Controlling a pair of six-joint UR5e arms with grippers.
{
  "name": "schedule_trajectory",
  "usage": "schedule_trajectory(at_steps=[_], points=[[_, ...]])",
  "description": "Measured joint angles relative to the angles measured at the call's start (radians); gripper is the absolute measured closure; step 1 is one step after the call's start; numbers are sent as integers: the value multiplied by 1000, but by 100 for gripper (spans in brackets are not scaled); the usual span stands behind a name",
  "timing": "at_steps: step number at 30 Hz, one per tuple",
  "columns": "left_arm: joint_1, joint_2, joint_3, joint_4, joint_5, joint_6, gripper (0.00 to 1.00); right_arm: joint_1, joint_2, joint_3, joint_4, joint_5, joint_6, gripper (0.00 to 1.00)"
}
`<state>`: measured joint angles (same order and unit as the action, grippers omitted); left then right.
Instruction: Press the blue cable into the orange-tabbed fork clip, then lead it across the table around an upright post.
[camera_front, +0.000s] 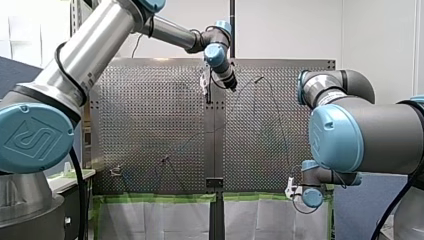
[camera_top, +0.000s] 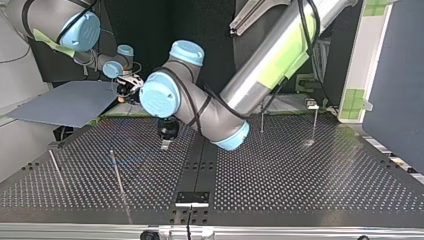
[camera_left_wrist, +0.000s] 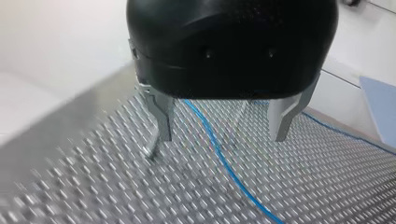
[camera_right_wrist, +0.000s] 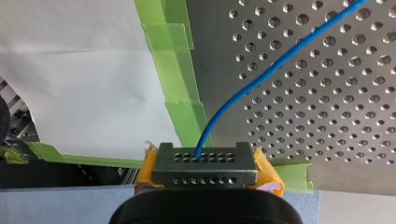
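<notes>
- My left gripper: black, metal fingers spread wide with nothing between them, hanging low over the table.
- The cable lies flat on the table right under that gripper. It passes between the two fingers and touches neither.
- Top view: my left arm reaches in over the table, with the gripper just beside the table's centre seam.
- My right gripper: yellow pads, fingers pressed together and pinching the cable's end.
- It sits at the table's edge, just off the plate, beside the green tape that lines that edge.
- From the right fingers the cable runs out over the table's holes and off across the plate.
- Front view: the cable shows only as a faint thin loop on the table, between my two grippers.
- Thin upright posts stand on the table, well apart from each other. I cannot tell whether the cable touches any of them.
</notes>
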<state>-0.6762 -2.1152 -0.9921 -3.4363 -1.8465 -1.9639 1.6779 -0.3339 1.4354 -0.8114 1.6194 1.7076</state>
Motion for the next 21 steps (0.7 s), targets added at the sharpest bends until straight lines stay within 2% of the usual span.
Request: schedule_trajectory(at_steps=[7, 11, 15, 21], points=[[-11, 65, 1, -17, 60, 66, 1, -1, 0, -2, -9, -4, 0, 100], [-16, 78, 1, -48, 97, 107, 1, -2, 0, -2, -26, -22, 0, 100], [-21, 80, 1, -78, 111, 143, 1, -2, 0, -6, -42, -51, -1, 100], [-25, 80, 7, -104, 120, 200, 1, -2, 0, -9, -54, -65, -1, 100]])
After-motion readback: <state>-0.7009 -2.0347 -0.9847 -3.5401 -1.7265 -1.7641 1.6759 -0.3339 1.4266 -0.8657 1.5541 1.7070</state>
